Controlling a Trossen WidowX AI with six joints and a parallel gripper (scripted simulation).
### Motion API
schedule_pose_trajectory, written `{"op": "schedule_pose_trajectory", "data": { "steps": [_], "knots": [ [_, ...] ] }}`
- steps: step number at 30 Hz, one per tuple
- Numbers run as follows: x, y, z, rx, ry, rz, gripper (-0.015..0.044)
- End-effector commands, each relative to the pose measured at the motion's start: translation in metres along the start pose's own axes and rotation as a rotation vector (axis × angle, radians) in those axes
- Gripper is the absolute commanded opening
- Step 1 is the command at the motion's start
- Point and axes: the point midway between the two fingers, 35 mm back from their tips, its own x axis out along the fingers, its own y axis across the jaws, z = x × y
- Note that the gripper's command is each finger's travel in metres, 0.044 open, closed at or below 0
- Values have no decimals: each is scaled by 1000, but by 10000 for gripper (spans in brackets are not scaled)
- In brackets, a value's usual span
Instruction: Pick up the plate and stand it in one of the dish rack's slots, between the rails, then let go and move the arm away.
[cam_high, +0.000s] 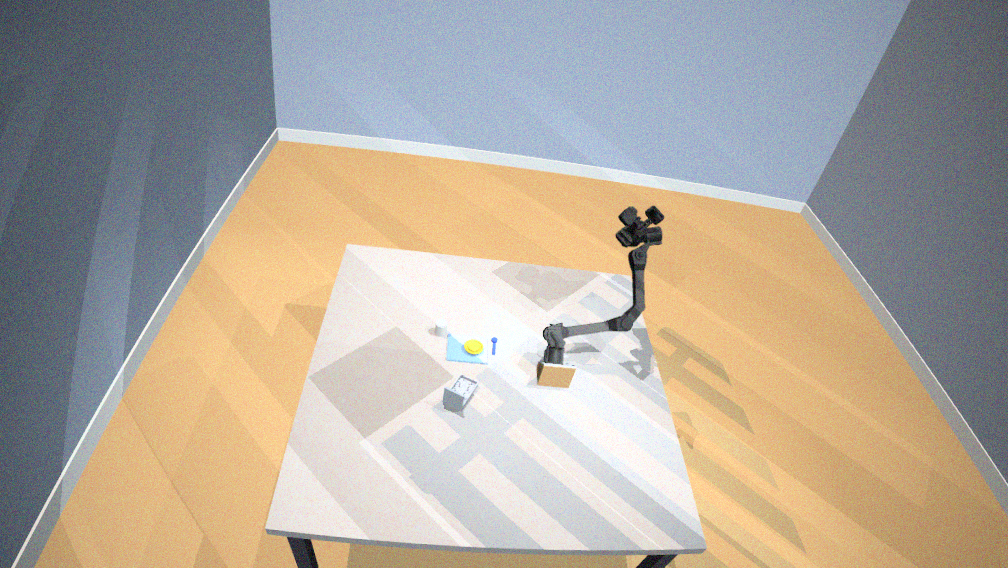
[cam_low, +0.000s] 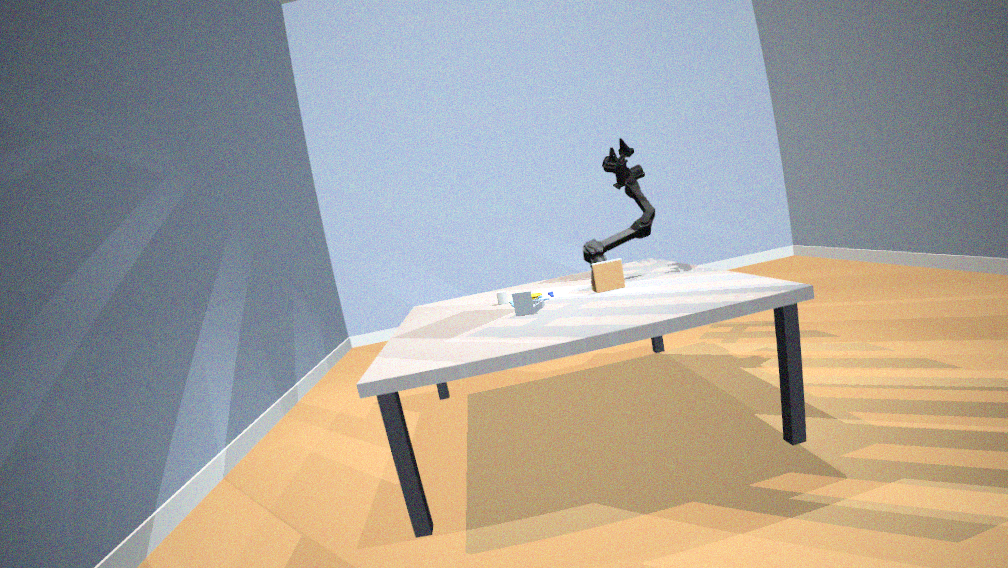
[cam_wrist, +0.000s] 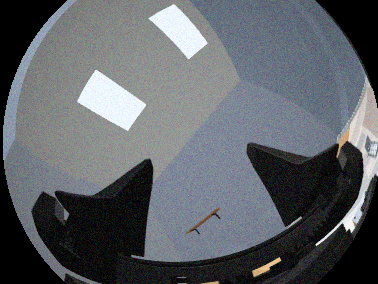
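The black six-joint arm (cam_high: 620, 321) is seen raised high above the far right part of the pale rectangular surface (cam_high: 493, 479), with its dark two-fingered tool (cam_high: 640, 218) turned upward, well apart from everything resting below. The tool is held wide open and nothing is gripped by it; in the wrist view its two dark fingers are spread to either side, with only walls, ceiling panels and a small brown shelf seen between them. The small round yellow plate (cam_high: 473, 346) is found lying flat on a light blue square mat (cam_high: 458, 350), near the middle of the surface and somewhat toward its far edge. A short white cylindrical cup (cam_high: 441, 329) is placed just beside the mat's far left corner, and a small blue spoon-like piece (cam_high: 494, 343) is laid flat just beside the mat on the side toward the arm. The small grey dish rack with thin rails (cam_high: 459, 393) is positioned near the mat, on the side toward the near edge, apart from the plate. A tan wooden block (cam_high: 555, 374) is seen at the foot of the arm's base. In the exterior view the rack (cam_low: 522, 303) and the block (cam_low: 607, 275) are seen, while the plate is too small to be made out clearly.
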Motion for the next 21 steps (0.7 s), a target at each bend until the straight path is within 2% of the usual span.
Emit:
{"op": "schedule_pose_trajectory", "data": {
  "steps": [1,6,21],
  "knots": [
    [0,0,1,0,-1,0,400],
    [3,-5,21,3,-48,6,400],
    [6,-53,128,88,-274,-17,400]
  ]
}}
